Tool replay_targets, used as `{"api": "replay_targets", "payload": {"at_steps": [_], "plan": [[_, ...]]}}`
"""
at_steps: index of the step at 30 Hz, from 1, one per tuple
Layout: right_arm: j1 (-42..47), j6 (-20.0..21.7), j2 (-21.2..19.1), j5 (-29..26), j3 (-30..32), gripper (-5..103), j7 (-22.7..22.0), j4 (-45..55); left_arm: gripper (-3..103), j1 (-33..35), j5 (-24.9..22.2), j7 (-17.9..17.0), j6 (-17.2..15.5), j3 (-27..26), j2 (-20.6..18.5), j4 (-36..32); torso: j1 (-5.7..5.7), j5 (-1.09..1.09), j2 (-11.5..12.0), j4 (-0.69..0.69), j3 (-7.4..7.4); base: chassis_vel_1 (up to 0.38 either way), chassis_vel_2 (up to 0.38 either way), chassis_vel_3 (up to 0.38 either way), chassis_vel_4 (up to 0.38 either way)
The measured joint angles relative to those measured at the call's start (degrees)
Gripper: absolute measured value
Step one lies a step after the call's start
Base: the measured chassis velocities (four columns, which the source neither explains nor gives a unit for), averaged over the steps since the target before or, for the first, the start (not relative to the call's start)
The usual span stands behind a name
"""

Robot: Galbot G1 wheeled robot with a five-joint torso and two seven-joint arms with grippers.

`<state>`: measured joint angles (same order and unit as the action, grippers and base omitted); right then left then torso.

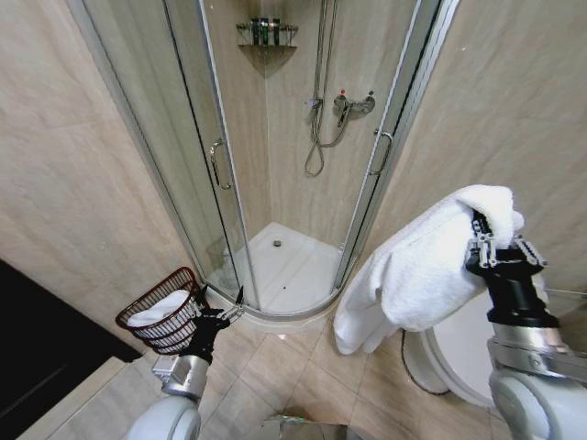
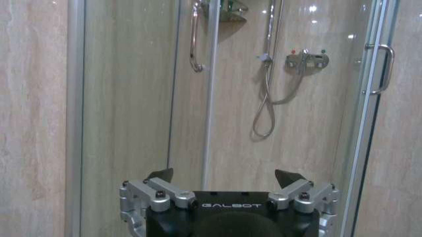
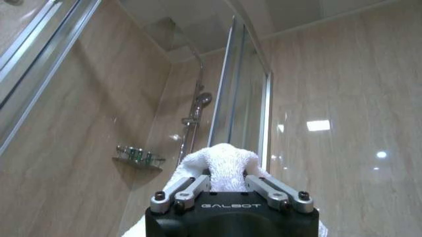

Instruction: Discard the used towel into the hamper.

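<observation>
My right end effector is raised at my right side, clamped on the towel. The white towel bunches over the fingers and hangs down toward my left, its lower folds dangling above the tiled floor. In the right wrist view the two fingers press in on a hump of towel from both sides, and the shower head and a corner shelf of bottles lie beyond it.

My left end effector is low at my left, spread wide and holding nothing. Its dark fingertips stand well apart in the left wrist view, pointing at the glass shower door with the hose and tap behind it.

The hamper sits on the floor at my left, against the wall just beside the shower enclosure, and close to my left end effector. It stands upright, and something white lies inside it. A toilet shows below the towel on my right.
</observation>
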<state>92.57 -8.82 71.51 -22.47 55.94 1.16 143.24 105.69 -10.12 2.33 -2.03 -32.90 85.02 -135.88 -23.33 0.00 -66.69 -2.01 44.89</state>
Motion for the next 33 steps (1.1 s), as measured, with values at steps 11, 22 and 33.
{"api": "replay_targets", "payload": {"at_steps": [11, 22, 33], "plan": [[0.09, -0.23, -0.01, -0.11, 0.23, 12, 0.11, 0.00, 100, 0.00, 0.00, 0.00, 0.00, 0.00, 0.00, 0.00, -1.33, 0.00, -2.86, 0.00, 1.54, 0.000, 0.000, 0.000, 0.000], [0.12, -0.43, 0.11, -0.08, 0.18, 12, 0.19, 0.00, 100, 0.00, 0.00, 0.00, 0.00, 0.00, 0.00, 0.00, -2.89, 0.00, -6.29, 0.00, 3.42, 0.000, 0.000, 0.000, 0.000], [0.67, -0.68, 0.62, 0.19, 0.10, 12, 0.27, 0.00, 100, 0.00, 0.00, 0.00, 0.00, 0.00, 0.00, 0.00, -3.11, 0.00, -6.79, 0.00, 3.71, 0.000, 0.000, 0.000, 0.000]]}}
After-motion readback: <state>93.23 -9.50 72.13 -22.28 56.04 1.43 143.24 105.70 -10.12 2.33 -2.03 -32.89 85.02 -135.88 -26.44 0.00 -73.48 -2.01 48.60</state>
